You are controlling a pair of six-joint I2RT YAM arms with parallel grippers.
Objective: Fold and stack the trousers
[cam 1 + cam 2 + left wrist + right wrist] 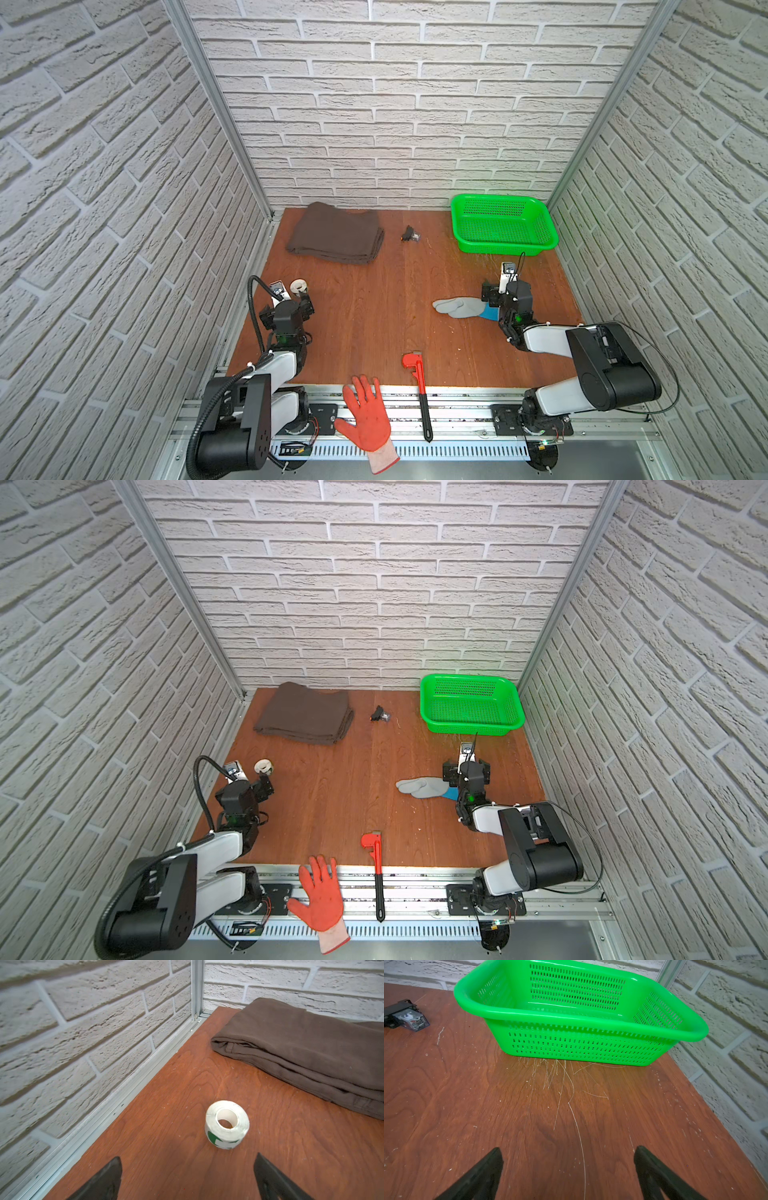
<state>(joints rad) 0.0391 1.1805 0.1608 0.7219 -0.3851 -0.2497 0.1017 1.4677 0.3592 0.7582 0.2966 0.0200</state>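
Leftmost first: left gripper [188, 1157] hangs low over the table [374, 316], jaws spread wide, nothing between them, touching nothing. Just ahead of the jaws, slightly toward one fingertip, stands a tape roll [226, 1136], on end and clear of both fingers. It looks aimed at, not incidental.

Trousers [336, 235] lie well beyond the left jaws, past the roll, in the far corner against the back wall. They are folded into a flat, layered rectangle; the stacked edges face the jaws in the left wrist view. Judgement: folding is done and the pile was set in the corner to keep it out of the working space. Neither gripper is near it.

Middle ground: a small black relay [410, 235] sits far out between the two sets of jaws, apart from everything. Nearer the arm bases, a red wrench [420, 378] and an orange glove [368, 415] lie across the table's front edge, behind both grippers. They appear to be clutter with no part in the task.

Right side: right gripper [568, 1149] hovers over bare table, jaws wide apart, holding nothing, no contact. A grey glove [459, 308] lies beside the wrist, behind the fingertips, not between them. Straight ahead of the right jaws, well apart, stands a green basket [581, 1016], with nothing visible inside.

Judgement: with both grippers empty, drawn in toward their own sides and away from the cloth, the folding reads as finished or all but finished.
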